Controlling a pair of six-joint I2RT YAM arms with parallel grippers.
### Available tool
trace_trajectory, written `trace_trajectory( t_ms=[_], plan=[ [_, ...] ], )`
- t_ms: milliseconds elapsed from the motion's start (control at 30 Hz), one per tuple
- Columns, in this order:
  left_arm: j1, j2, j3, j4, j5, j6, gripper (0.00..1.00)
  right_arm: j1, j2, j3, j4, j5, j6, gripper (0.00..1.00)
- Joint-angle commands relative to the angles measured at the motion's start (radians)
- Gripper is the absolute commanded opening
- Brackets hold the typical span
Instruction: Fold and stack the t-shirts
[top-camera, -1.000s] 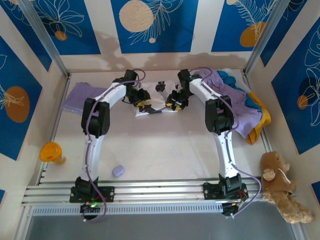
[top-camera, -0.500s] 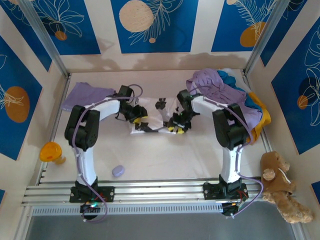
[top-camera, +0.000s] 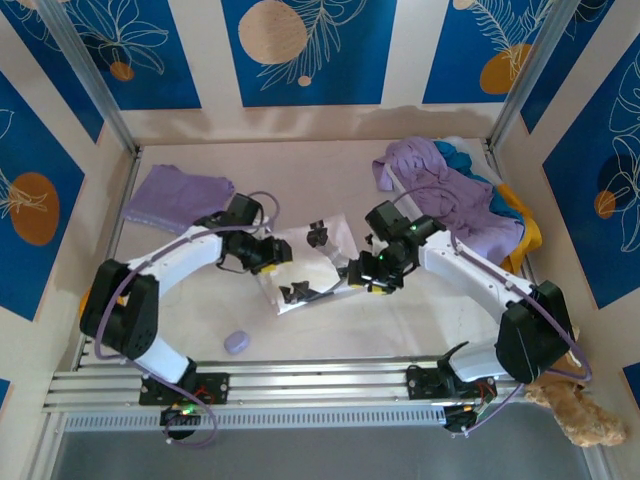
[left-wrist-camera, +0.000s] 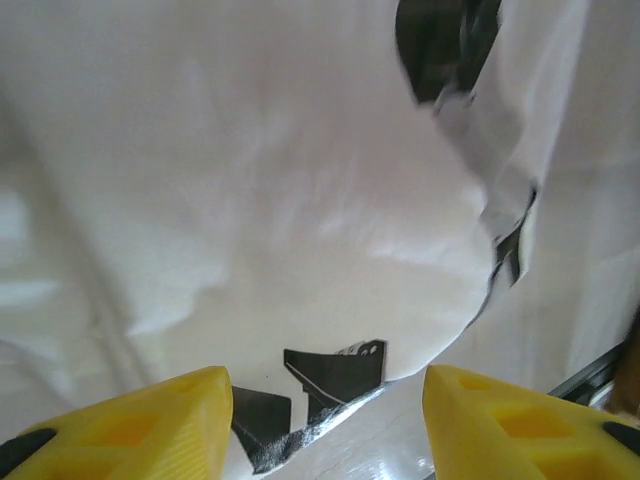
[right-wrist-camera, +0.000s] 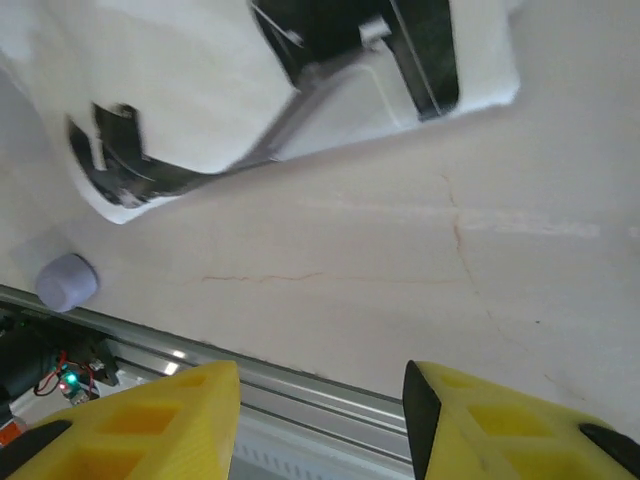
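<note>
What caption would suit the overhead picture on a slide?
Left gripper and right gripper flank a white printed t-shirt; more shirts heaped far right.

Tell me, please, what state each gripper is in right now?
Left gripper: open, over the white t-shirt, not gripping it.
Right gripper: open, holding nothing.

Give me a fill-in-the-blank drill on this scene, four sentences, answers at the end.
1. The white t-shirt carries ___ printed patches.
2. The small lavender blob lies on the robot's ___ side.
3. The brown teddy bear sits on the robot's ___ side.
4. The right gripper has its jaws ___, with nothing between them.

Missing words: black; left; right; open.
</note>
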Motion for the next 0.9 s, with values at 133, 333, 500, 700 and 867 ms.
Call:
trace_trajectory(
  t_ms=[133, 333, 500, 700, 867],
  plan=[
    [0.210, -0.012, 0.000, -0.112, 0.045, 0.076, 0.46, 0.157, 0.312, 0.384, -0.094, 0.120, -0.023, 0.49],
    [0.327, -0.016, -0.160, 0.055, 0.163, 0.024, 0.43, 0.290, 0.676, 0.798, -0.230, 0.234, -0.009, 0.47],
    [0.384, -0.004, -0.196, 0.118, 0.211, 0.007, 0.42, 0.347, 0.919, 1.072, -0.357, 0.282, 0.001, 0.43],
    [0.428, -0.004, -0.209, 0.120, 0.235, 0.021, 0.42, 0.389, 1.058, 1.194, -0.413, 0.297, 0.002, 0.42],
    [0.436, -0.001, -0.223, 0.111, 0.244, 0.048, 0.42, 0.395, 1.088, 1.182, -0.409, 0.308, 0.002, 0.40]
  ],
)
